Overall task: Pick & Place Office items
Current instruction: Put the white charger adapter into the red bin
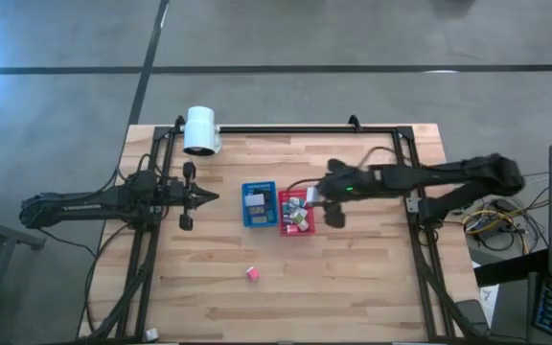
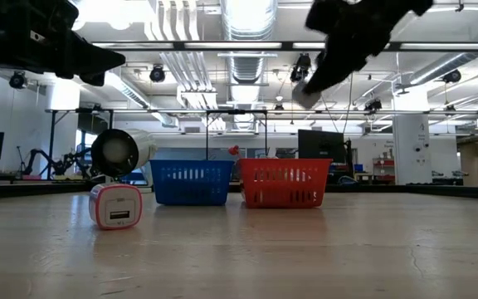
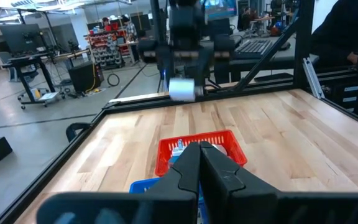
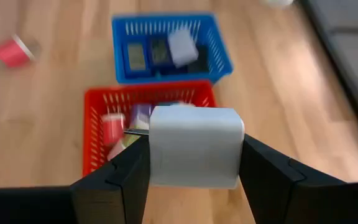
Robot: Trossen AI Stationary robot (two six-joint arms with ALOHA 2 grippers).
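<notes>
My right gripper (image 4: 194,155) is shut on a white cube (image 4: 194,144) and hangs above the red tray (image 4: 98,99), at that tray's right edge in the high view (image 1: 322,201). The red tray holds several small cubes, white, pink and others. The blue tray (image 4: 166,28) next to it holds dark flat rectangles and a white cube (image 4: 182,46). One pink cube (image 1: 252,273) lies on the table near the front, big in the low view (image 2: 116,205). My left gripper (image 1: 204,197) is shut and empty, left of the blue tray (image 1: 256,205). My right gripper pinches the white cube by two opposite side faces (image 4: 157,149), one finger (image 4: 126,168) on each side. The fingers slant down from the table's right side. The cube is lifted clear, above the red tray (image 2: 282,181), and shows below the gripper in the low view (image 2: 305,93).
A big white cylinder (image 1: 201,130) lies at the far left of the table. The two trays stand side by side at mid-table. A dark frame (image 1: 410,192) runs round the table's sides and far edge. Bare wood spreads across the near half (image 1: 353,287).
</notes>
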